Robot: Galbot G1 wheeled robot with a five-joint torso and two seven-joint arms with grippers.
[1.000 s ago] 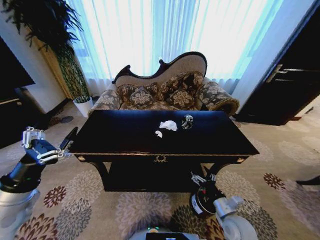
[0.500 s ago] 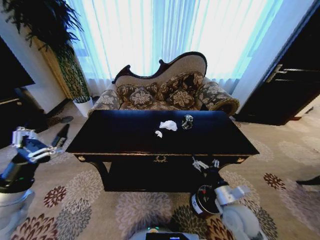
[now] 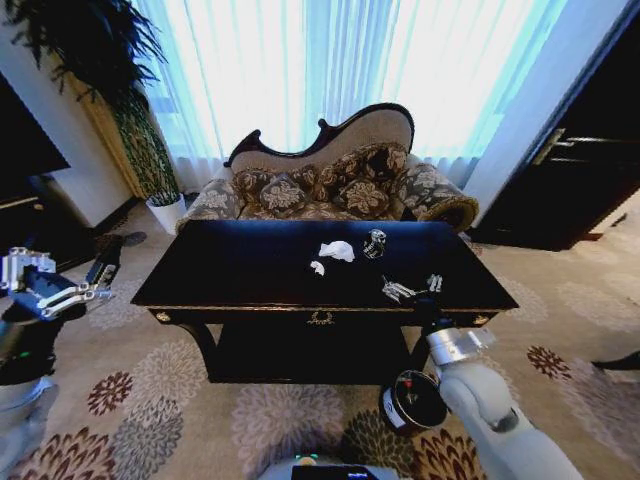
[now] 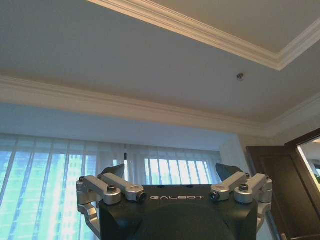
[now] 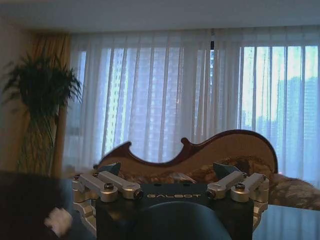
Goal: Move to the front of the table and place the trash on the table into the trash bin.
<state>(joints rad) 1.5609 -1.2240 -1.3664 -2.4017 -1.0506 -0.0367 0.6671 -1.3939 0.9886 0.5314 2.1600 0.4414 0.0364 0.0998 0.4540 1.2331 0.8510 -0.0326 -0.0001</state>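
Glossy tabletop [image 3: 250, 270]: dark and mirror-like, so the small dark shiny item [image 3: 374, 243] near the far edge could be misjudged.
Paper balls [image 3: 337, 250]: two white scraps just beside that item, light enough to be knocked off by a sweeping approach.
Right gripper [image 3: 412, 289]: jaws spread wide and empty, over the front edge right of centre.
Left gripper [image 3: 55, 287]: jaws released, parked beyond the left edge.
Trash bin [image 3: 412, 399]: on the floor below the front edge, beside the right forearm; an elbow swing could tip it.

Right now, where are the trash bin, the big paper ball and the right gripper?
trash bin [image 3: 412, 401]: head view, on its dark lid.
big paper ball [image 3: 337, 250]: head view, its white middle, on the table.
right gripper [image 3: 412, 288]: head view, between its open fingertips.
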